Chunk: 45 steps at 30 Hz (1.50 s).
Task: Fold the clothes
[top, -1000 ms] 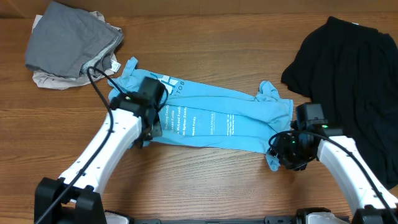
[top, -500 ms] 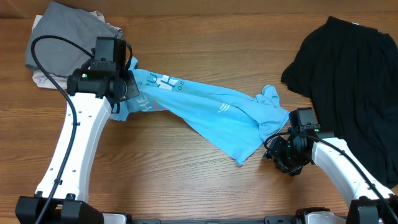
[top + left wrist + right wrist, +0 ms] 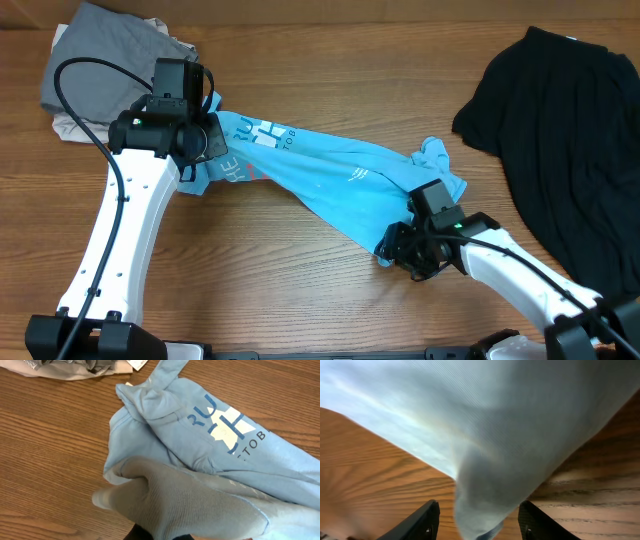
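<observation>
The light-blue T-shirt [image 3: 320, 170] lies stretched diagonally across the table, its printed end at the left. My left gripper [image 3: 200, 140] is shut on a bunched fold at that left end, and in the left wrist view the fabric [image 3: 200, 500] covers the jaws at the bottom edge. My right gripper [image 3: 400, 245] stands open at the shirt's lower right corner. In the right wrist view that corner [image 3: 490, 460] hangs between the two black fingers [image 3: 422, 520], untouched by them. The black garment [image 3: 570, 130] lies in a heap at the far right.
A grey garment [image 3: 110, 65] sits crumpled at the back left, just behind my left gripper, over a pale cloth [image 3: 75, 128]. Bare wooden table [image 3: 280, 270] runs along the front between the two arms.
My left gripper carried the shirt's near left edge up and back, dragging the shirt into a diagonal. My right gripper then slid left to the shirt's lower corner.
</observation>
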Each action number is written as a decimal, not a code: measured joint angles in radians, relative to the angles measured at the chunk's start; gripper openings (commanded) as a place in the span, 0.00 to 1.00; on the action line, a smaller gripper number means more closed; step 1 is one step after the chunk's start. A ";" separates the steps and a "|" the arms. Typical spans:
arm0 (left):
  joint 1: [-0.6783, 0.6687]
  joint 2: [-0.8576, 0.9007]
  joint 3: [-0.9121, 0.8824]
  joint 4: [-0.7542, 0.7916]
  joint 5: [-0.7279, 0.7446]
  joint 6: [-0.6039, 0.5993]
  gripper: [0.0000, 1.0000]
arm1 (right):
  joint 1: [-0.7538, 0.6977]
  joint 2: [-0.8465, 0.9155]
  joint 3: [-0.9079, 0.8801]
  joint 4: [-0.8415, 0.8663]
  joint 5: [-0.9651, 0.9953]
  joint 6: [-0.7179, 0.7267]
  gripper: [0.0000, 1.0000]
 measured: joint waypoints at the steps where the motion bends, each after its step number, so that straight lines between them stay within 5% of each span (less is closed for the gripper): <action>1: 0.000 0.000 0.000 0.000 0.003 0.000 0.04 | 0.002 0.017 0.000 0.002 0.003 0.000 0.53; 7: 0.000 0.000 0.000 -0.003 0.011 0.000 0.04 | 0.002 0.101 0.030 0.021 -0.027 -0.002 0.04; 11: 0.000 0.000 0.000 -0.003 0.011 0.000 0.04 | 0.000 0.112 0.039 -0.028 -0.034 -0.003 0.04; 17: 0.000 0.000 0.000 -0.013 0.014 0.000 0.04 | -0.072 0.029 0.082 -0.356 0.059 -0.011 0.04; 26: 0.000 0.000 0.003 -0.168 0.014 0.049 0.04 | -0.269 -0.193 0.372 -0.827 0.135 -0.163 0.04; 34: 0.000 0.000 -0.018 -0.215 0.014 0.052 0.04 | -0.274 -0.171 0.378 -0.692 0.209 -0.198 0.04; 45: 0.000 0.002 -0.199 0.149 0.014 0.052 0.04 | -0.274 -0.009 0.381 -0.378 0.334 -0.211 0.04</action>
